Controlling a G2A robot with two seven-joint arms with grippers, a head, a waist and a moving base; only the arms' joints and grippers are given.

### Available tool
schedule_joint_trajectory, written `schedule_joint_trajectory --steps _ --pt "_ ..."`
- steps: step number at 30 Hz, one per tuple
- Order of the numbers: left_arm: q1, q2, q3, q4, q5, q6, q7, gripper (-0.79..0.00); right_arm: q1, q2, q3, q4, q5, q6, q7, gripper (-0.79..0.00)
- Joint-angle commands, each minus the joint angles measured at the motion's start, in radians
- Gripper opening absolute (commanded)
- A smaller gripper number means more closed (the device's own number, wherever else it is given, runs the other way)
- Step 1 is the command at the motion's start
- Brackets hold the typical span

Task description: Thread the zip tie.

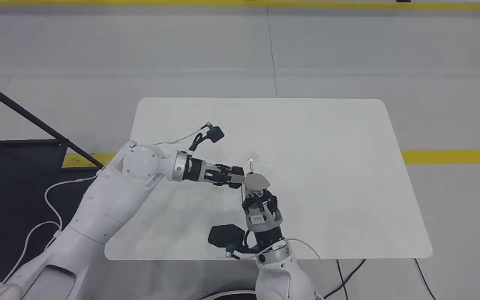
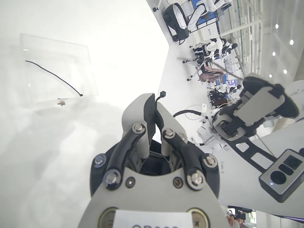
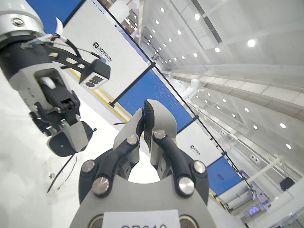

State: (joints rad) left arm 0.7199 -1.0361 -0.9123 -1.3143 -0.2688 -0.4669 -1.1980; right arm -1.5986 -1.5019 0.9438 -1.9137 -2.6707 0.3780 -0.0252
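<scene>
My left gripper (image 2: 153, 100) is shut on a black zip tie, whose square head (image 2: 162, 94) pokes out past the fingertips. From the right wrist view, that gripper (image 3: 71, 143) shows the head (image 3: 95, 129) at one side and the tail (image 3: 59, 174) hanging below. My right gripper (image 3: 145, 110) is shut on a thin black strip (image 3: 121, 123) that sticks out sideways. In the top view the left gripper (image 1: 241, 178) and the right gripper (image 1: 257, 184) stand close together, above the table's near middle.
A clear shallow tray (image 2: 78, 55) lies on the white table (image 1: 337, 187) just beyond the grippers, with another black zip tie (image 2: 54, 77) in it. A small brown scrap (image 2: 61, 102) sits at the tray's edge. The table's right half is bare.
</scene>
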Motion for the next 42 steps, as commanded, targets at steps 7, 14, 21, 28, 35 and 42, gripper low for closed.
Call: schedule_joint_trajectory --steps 7,14,21,28,35,42 --pt "-0.04 -0.009 0.009 0.057 -0.068 -0.024 -0.083 -0.785 -0.027 0.023 0.054 -0.021 0.021 -0.082 -0.139 -0.785" --pt "-0.043 -0.011 0.01 0.068 -0.074 -0.024 -0.079 -0.785 -0.044 0.034 0.064 -0.031 0.007 -0.085 -0.178 -0.785" --pt "-0.043 -0.011 0.01 0.068 -0.074 -0.024 -0.079 -0.785 -0.042 0.039 0.061 -0.032 -0.014 -0.095 -0.17 -0.785" --pt "-0.043 -0.011 0.01 0.068 -0.074 -0.024 -0.079 -0.785 -0.026 0.04 0.052 -0.025 -0.048 -0.101 -0.124 -0.785" --pt "-0.043 -0.011 0.01 0.068 -0.074 -0.024 -0.079 -0.785 -0.013 0.041 0.042 -0.02 -0.051 -0.107 -0.104 -0.785" --pt "-0.043 -0.011 0.01 0.068 -0.074 -0.024 -0.079 -0.785 -0.019 0.046 0.045 -0.025 -0.05 -0.102 -0.113 -0.785"
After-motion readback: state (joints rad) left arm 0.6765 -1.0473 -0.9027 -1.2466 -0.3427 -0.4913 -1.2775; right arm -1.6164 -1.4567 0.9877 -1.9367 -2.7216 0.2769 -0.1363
